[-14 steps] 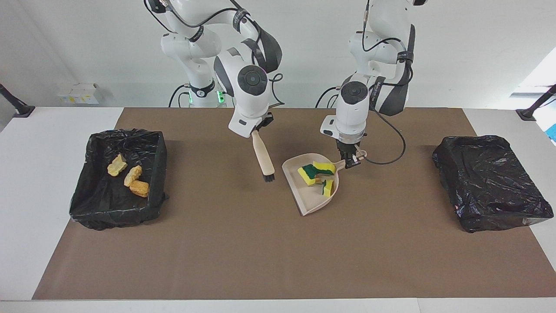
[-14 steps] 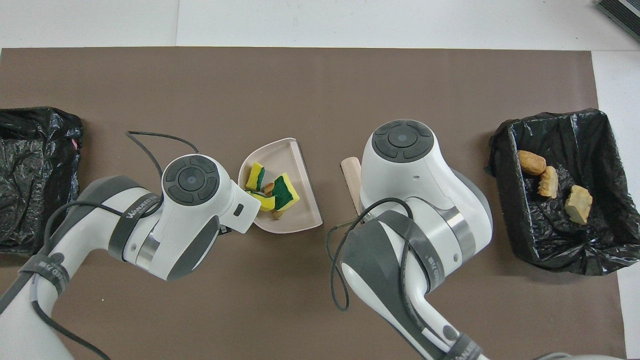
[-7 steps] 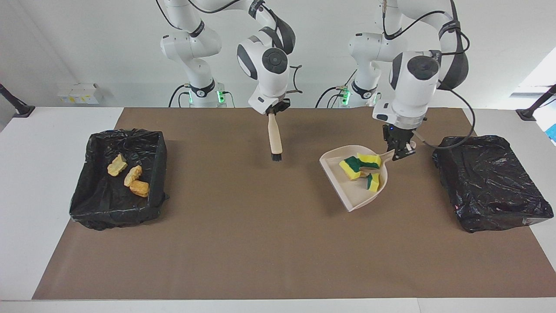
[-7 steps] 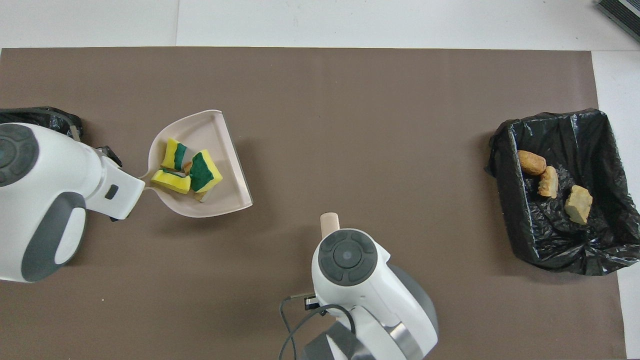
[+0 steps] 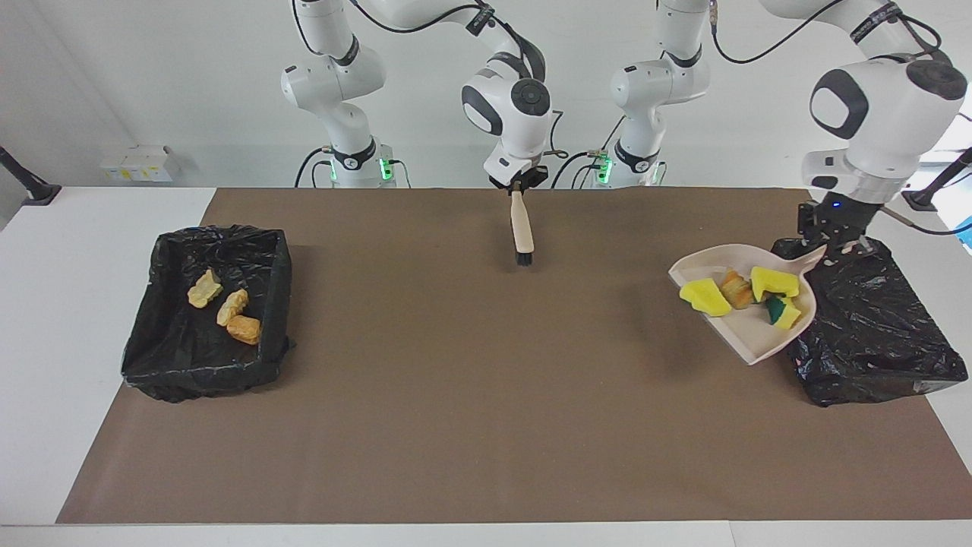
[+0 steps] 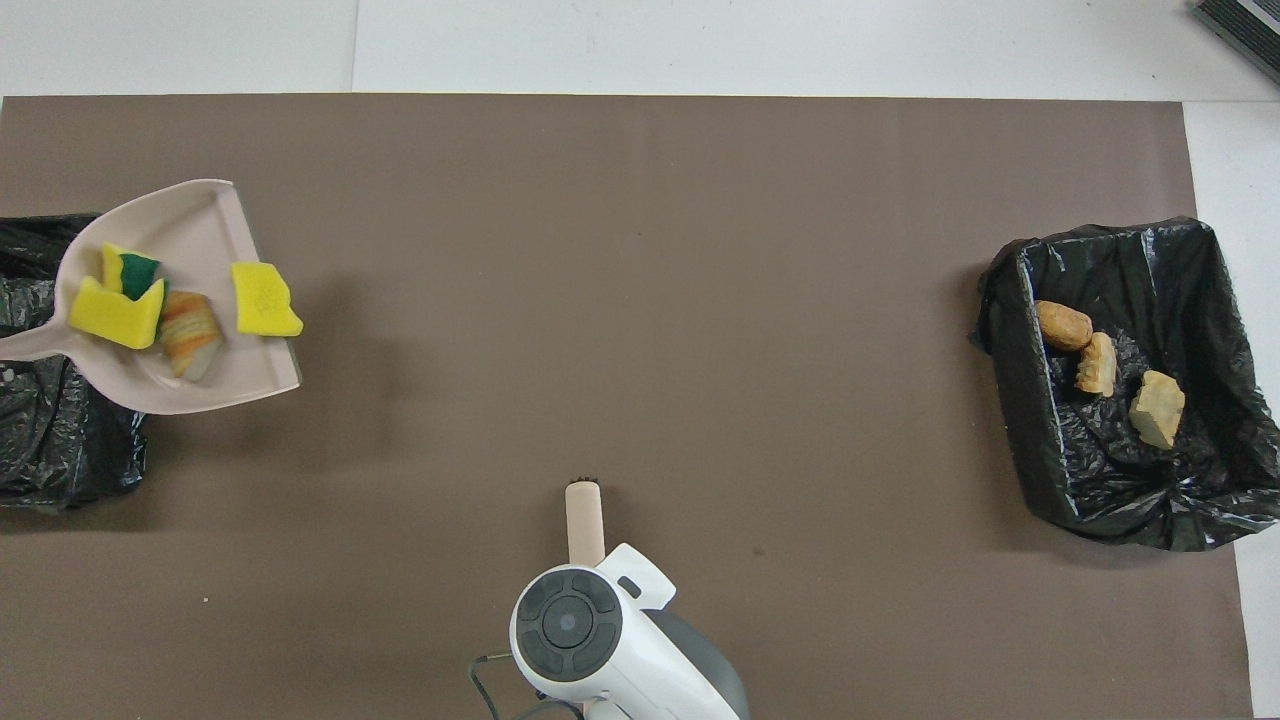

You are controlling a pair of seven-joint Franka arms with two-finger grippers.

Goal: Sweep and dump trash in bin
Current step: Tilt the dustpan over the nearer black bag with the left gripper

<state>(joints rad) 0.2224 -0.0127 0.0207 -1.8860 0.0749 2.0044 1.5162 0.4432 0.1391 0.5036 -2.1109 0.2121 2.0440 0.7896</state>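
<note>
My left gripper is shut on the handle of the beige dustpan, which hangs in the air. Its handle end is over the black bin at the left arm's end, its mouth over the mat. In the pan lies trash: a yellow sponge at the open lip, another yellow sponge, a green-backed piece and a brown pastry lump. From overhead the dustpan shows the lip sponge overhanging its edge. My right gripper is shut on the beige brush, bristles down, over the mat near the robots.
A second black-lined bin stands at the right arm's end of the table and holds three golden-brown pastry lumps. A brown mat covers the table between the two bins.
The left arm has lifted the dustpan and carried it toward the bin at its end; the trash has shifted in the pan. The right arm has drawn the brush back toward the robots.
</note>
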